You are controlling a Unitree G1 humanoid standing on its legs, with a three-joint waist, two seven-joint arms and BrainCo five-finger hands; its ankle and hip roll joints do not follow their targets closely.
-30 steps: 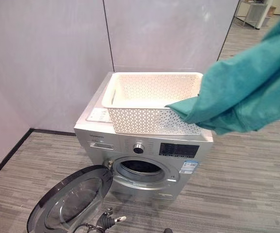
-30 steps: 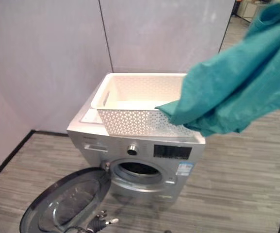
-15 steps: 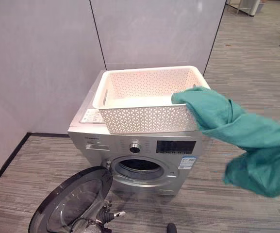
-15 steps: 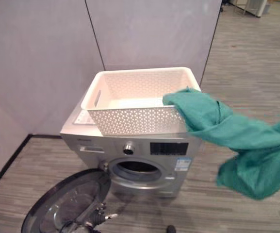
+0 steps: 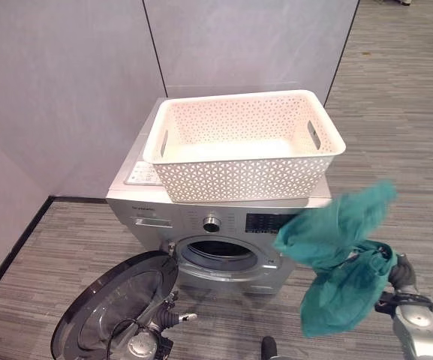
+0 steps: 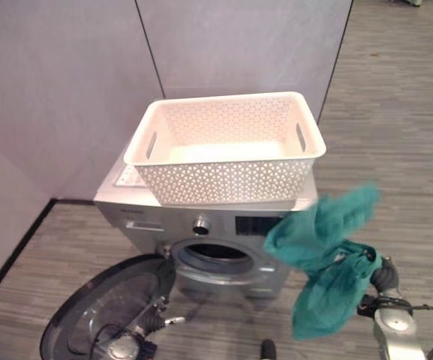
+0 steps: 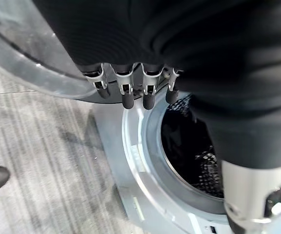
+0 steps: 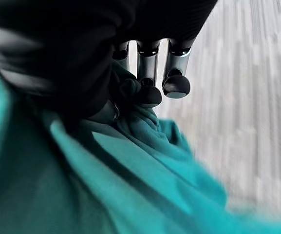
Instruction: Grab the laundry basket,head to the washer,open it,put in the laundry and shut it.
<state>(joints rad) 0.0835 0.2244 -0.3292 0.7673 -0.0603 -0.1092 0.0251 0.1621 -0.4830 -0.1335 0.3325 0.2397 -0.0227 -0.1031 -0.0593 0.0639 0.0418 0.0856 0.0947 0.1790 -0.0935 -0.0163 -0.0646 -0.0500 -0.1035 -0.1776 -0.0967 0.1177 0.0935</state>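
My left hand hangs w/ fingers relaxed by the round glass washer door, swung open at floor level. Silver front-load washer has its drum mouth clear; white perforated plastic basket sits on top. My right hand pinches the teal cloth, just right of the opening. Loading step; next I'd swing it left, into the drum.

Holding right hand low, fingers curling into cloth; hanging left hand with relaxed fingers.
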